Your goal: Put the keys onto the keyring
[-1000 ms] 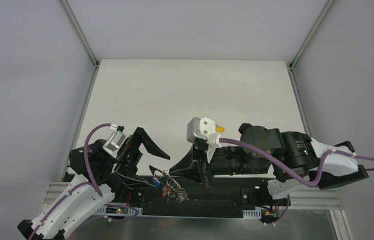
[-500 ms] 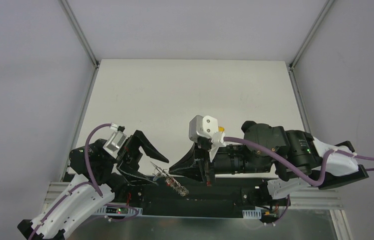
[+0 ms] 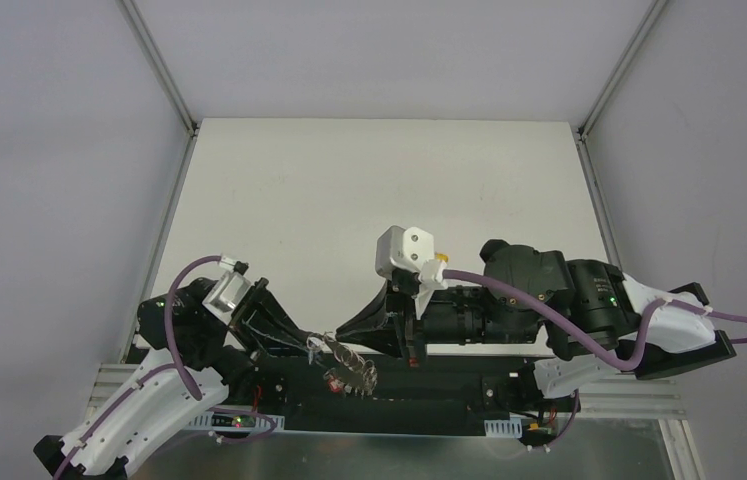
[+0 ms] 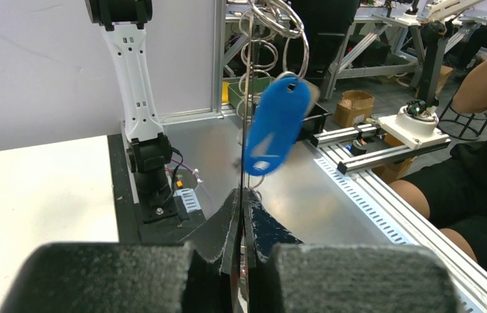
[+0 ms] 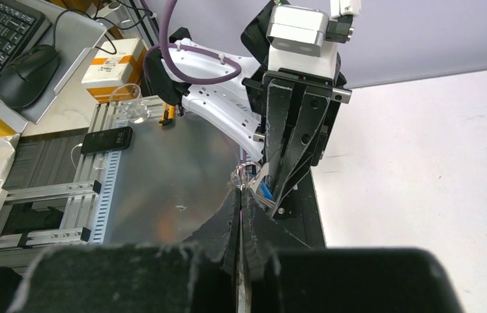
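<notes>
left gripper [image 4: 240, 207]: fingers pressed together; right gripper [image 5: 239, 202]: likewise; tips facing

We are looking down from high above and behind the arm bases, taking in the whole table [image 3: 349, 200] with both arms small along the bottom edge. From the left wrist we are peering at very close range along the left gripper [image 4: 240, 195], out past the table's near edge into the workshop. From the right wrist we are sighting just as closely along the right gripper [image 5: 239, 192] toward the left arm. All three views are sharing the keyring [image 3: 344, 362] between the grippers.
</notes>
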Tool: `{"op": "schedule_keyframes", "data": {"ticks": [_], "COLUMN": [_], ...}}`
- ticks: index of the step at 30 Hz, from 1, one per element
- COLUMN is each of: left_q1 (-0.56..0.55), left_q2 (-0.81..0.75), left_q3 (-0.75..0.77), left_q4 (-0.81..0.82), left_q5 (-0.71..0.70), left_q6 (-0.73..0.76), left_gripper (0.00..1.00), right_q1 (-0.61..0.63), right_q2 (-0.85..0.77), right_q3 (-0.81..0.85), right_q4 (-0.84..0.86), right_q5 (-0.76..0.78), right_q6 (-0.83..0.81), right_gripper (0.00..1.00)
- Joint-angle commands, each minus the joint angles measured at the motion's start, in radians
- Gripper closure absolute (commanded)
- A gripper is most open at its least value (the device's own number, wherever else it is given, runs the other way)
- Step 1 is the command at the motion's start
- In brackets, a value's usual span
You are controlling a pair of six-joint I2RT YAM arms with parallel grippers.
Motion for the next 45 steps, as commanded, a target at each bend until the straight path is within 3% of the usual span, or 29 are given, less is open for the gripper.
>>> {"op": "schedule_keyframes", "data": {"ticks": [1, 9, 21, 26, 35, 45], "left_q1": [-0.006, -0.014, -0.021, -0.021, -0.021, -0.021], "left_q2": [-0.008, -0.001, 0.021, 0.026, 0.021, 0.005], "left_q3": [0.008, 0.035, 0.041, 0.039, 0.042, 0.047], "left_q4": [0.044, 0.013, -0.005, -0.012, -0.044, -0.094], "left_q5": [0.016, 0.065, 0.081, 0.079, 0.071, 0.062], "left_q6": [-0.017, -0.032, -0.037, -0.037, -0.022, 0.008], "left_gripper": [1.00, 1.00, 1.00, 1.00, 1.00, 1.00], "right_q1": [-0.012, -0.023, -0.017, -0.003, 0.047, 0.078], "right_q2": [-0.045, -0.035, -0.028, 0.025, 0.116, 0.178], "right_q3": [-0.027, 0.012, -0.047, -0.034, 0.053, 0.079], "right_q4": [0.016, -0.184, -0.380, -0.436, -0.509, -0.627], "right_q5": [0.028, -0.003, -0.143, -0.089, 0.127, 0.176], "right_q6": [0.009, -0.041, -0.291, -0.347, -0.278, -0.279], "right_gripper": [1.00, 1.00, 1.00, 1.00, 1.00, 1.00]}}
